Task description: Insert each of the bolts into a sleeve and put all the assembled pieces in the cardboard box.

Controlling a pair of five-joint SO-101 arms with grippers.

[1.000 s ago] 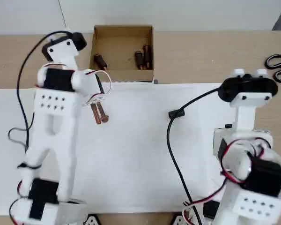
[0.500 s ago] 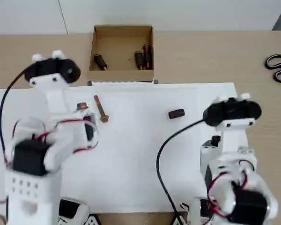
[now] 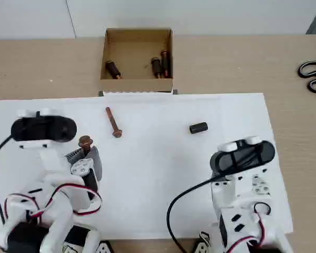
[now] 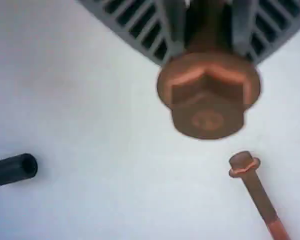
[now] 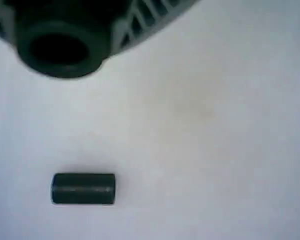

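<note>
My left gripper (image 3: 87, 156) is over the front left of the white sheet, shut on a copper bolt (image 3: 85, 141) whose hex head (image 4: 208, 100) points away from the wrist. A second copper bolt (image 3: 114, 122) lies loose on the sheet just beyond it, also seen as the loose bolt (image 4: 255, 192). A black sleeve (image 3: 198, 127) lies right of centre. My right gripper (image 5: 65, 15) holds another black sleeve (image 5: 60, 47), its open bore facing out, above the lying sleeve (image 5: 83, 188). The cardboard box (image 3: 138, 84) at the back holds several assembled pieces (image 3: 160, 64).
The white sheet (image 3: 158, 179) covers most of the wooden table. Black scissors (image 3: 313, 74) lie at the far right edge. The right arm's body (image 3: 242, 158) stands over the sheet's front right corner. Black cables trail near both arm bases.
Both arms have drawn back from the box side toward the table's front. The left gripper carried one bolt away from the pair, leaving the other on the sheet.
</note>
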